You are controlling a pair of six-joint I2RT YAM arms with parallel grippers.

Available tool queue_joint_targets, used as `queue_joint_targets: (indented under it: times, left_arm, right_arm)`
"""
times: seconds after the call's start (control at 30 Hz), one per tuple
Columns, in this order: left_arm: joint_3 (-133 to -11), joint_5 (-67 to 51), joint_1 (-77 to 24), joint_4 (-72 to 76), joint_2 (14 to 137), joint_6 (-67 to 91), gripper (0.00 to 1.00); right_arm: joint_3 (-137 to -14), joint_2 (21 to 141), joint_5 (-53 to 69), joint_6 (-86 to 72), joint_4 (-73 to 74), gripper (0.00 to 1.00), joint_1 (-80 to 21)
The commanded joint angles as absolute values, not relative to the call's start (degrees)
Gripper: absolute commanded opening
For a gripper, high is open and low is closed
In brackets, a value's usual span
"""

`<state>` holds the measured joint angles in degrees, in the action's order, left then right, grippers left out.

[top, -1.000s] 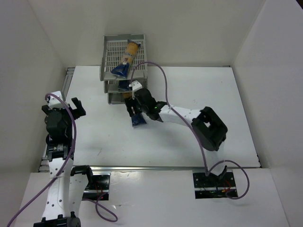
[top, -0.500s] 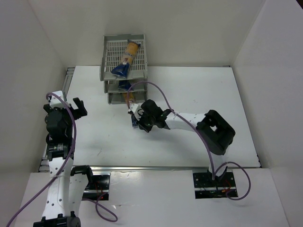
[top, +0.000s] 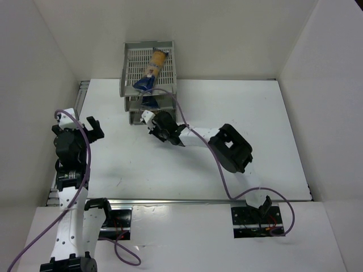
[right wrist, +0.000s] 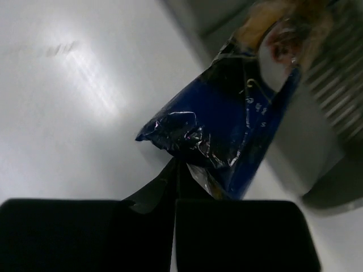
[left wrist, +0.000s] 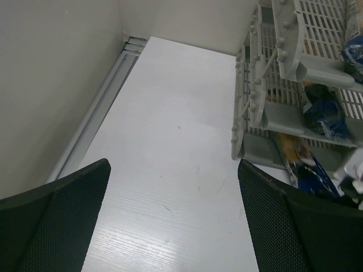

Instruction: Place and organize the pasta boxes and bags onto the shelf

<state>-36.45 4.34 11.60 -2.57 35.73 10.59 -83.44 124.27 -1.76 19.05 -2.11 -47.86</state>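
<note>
The grey three-tier shelf (top: 129, 62) stands at the back left. One pasta bag (top: 151, 69) lies in its top tray, and a second bag (top: 150, 102) pokes out of the middle tray. The third bag (right wrist: 227, 124) lies in the bottom tray (left wrist: 255, 148), its dark blue end sticking out. My right gripper (top: 156, 126) is shut, with its fingertips (right wrist: 176, 167) against that crumpled end; I cannot tell if they pinch any film. My left gripper (top: 75, 124) hovers open and empty over the table, left of the shelf (left wrist: 255, 96).
White walls close in the table on the left, back and right. A metal rail (left wrist: 99, 110) runs along the left wall. The right arm's elbow (top: 229, 147) stretches across the table's middle.
My right gripper shut and moved down to the shelf's bottom tray. The third bag slid further into the shelf. The left arm stayed put.
</note>
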Motion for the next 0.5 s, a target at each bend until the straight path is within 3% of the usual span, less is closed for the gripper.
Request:
queue_joint_targets:
  times: [0.0,0.1,0.23,0.47]
  left_arm:
    - [-37.18,4.83,12.57,0.7,35.68,10.11,1.0]
    - [-37.18,5.36,12.57,0.7,35.68,9.59,1.0]
    - [-37.71,6.5,13.09,0.7,35.16,8.53,1.0]
    - [-36.66,5.98,13.1,0.7,34.1,9.66,1.0]
  right_arm:
    - [-93.23,128.48,-12.28,17.32,-14.13,0.0,-47.02]
    - [-99.92,133.85,-20.29,17.31,-17.13,0.0,-47.02]
    - [-102.93,134.04,-19.52,17.31,-15.66,0.0,-47.02]
    - [-81.15,115.86,-7.93,15.91,-12.84,0.0,-49.75]
